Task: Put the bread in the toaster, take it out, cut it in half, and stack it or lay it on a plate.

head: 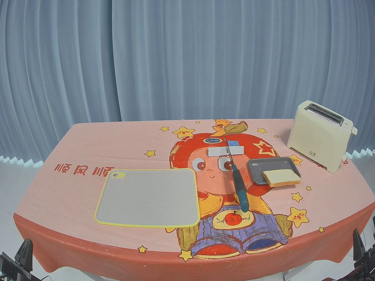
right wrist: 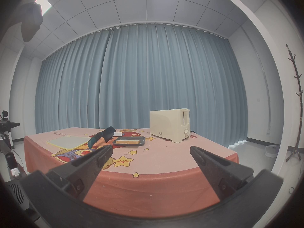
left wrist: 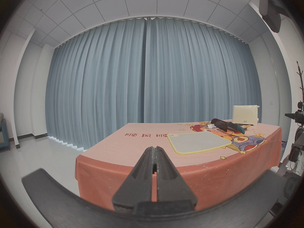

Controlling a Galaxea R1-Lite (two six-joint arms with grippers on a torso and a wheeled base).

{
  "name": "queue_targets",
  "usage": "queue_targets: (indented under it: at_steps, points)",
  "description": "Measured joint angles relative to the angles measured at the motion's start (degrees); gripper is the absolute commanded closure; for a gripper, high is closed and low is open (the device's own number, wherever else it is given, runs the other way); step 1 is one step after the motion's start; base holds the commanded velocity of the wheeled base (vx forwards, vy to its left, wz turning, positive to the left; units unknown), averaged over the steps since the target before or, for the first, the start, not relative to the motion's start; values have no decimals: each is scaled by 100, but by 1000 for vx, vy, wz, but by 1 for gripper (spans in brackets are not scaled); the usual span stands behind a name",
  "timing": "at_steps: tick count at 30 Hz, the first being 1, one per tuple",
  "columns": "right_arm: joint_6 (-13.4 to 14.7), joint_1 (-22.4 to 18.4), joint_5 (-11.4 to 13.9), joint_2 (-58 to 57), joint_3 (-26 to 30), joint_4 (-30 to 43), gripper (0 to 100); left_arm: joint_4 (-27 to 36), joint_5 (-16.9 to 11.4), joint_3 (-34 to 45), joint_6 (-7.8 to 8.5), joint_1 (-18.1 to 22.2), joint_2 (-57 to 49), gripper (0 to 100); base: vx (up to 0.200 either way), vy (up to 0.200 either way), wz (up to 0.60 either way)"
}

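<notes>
A pale square slice of bread point(head: 281, 177) lay overhanging a grey metal tray point(head: 258, 164) near the cream plastic toaster point(head: 321, 135), the left gripper point(left wrist: 154, 152) clenched empty and the right gripper point(right wrist: 150, 148) spread wide; a hard pinch could crush the soft slice.

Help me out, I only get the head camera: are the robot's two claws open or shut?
Observer: The left gripper is shut tight.
Operator: And the other one?
Observer: The right gripper is wide open.
Operator: That knife looks like a thin line to me.
Observer: Seen from the side, the knife stands on its edge, and its dark blade is broad.
</notes>
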Motion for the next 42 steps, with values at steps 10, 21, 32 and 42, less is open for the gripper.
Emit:
queue_targets:
  at_steps: [10, 21, 32, 42]
  points:
    - [-27, -2, 7, 0, 0, -2, 0, 0, 2, 0, -2, -2, 0, 100, 0, 0, 0]
    - [-85, 0, 5, 0, 0, -13, 0, 0, 2, 0, -2, 0, 0, 100, 0, 0, 0]
    - [-106, 0, 11, 0, 0, -22, 0, 0, 0, 0, -2, -2, 0, 100, 0, 0, 0]
    - [-112, 0, 2, 0, 0, -54, 0, 0, 2, 0, -2, -2, 0, 100, 0, 0, 0]
